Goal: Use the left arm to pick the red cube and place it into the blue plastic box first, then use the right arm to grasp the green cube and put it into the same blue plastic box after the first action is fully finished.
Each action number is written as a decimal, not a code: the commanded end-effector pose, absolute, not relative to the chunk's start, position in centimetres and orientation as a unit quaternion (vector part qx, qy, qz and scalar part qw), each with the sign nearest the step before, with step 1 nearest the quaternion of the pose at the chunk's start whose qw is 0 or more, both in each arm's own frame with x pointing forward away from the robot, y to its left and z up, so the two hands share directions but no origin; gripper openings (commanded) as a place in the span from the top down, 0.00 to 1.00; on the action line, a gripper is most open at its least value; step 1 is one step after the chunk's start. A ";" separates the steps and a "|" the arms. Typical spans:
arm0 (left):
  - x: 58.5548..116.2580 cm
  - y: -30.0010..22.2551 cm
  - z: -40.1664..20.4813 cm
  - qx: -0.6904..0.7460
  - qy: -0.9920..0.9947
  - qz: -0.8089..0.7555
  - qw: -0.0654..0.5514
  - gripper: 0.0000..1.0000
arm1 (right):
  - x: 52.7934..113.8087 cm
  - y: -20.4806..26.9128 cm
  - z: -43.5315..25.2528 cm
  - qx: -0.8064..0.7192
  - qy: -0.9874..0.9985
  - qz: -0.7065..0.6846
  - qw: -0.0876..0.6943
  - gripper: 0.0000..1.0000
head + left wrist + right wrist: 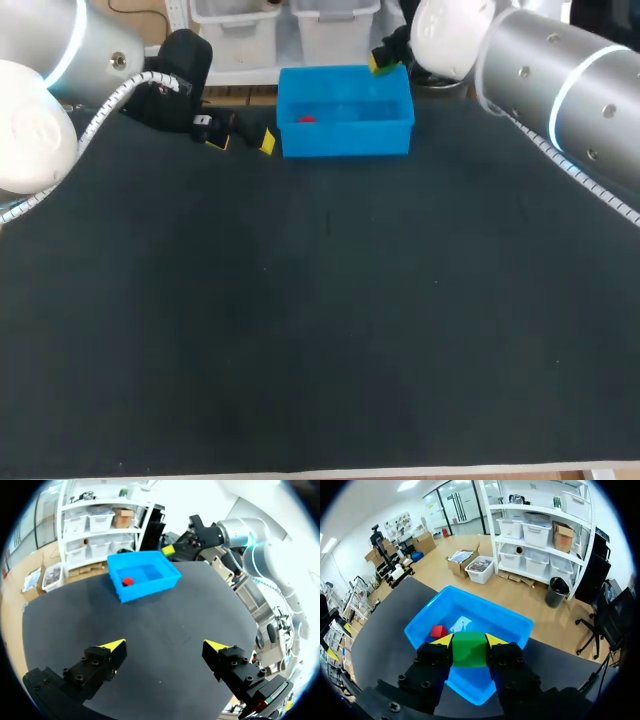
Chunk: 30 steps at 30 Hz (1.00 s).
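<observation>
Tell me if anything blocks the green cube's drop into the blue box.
Nothing visible does. The right gripper holds the green cube over the open blue box; the red cube lies inside, off to one side of it.

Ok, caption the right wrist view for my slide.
Right gripper holds the green cube over the blue box; red cube already inside.
</observation>
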State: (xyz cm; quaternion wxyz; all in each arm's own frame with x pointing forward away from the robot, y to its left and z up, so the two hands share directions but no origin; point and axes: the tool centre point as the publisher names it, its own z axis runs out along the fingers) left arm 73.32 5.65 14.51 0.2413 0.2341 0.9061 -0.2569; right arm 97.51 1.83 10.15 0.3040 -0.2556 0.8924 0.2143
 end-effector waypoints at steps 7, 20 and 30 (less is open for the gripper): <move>73.3 5.8 14.4 0.236 0.904 -0.260 0.243 0.00 | 101.5 3.2 10.6 -0.283 0.902 0.247 0.214 0.00; 73.3 5.8 14.4 0.236 0.904 -0.260 0.243 0.00 | 100.2 1.4 11.7 -0.265 0.904 0.244 0.231 0.00; 73.3 5.8 14.4 0.236 0.904 -0.260 0.243 0.00 | 99.0 0.6 13.0 -0.257 0.900 0.248 0.250 0.00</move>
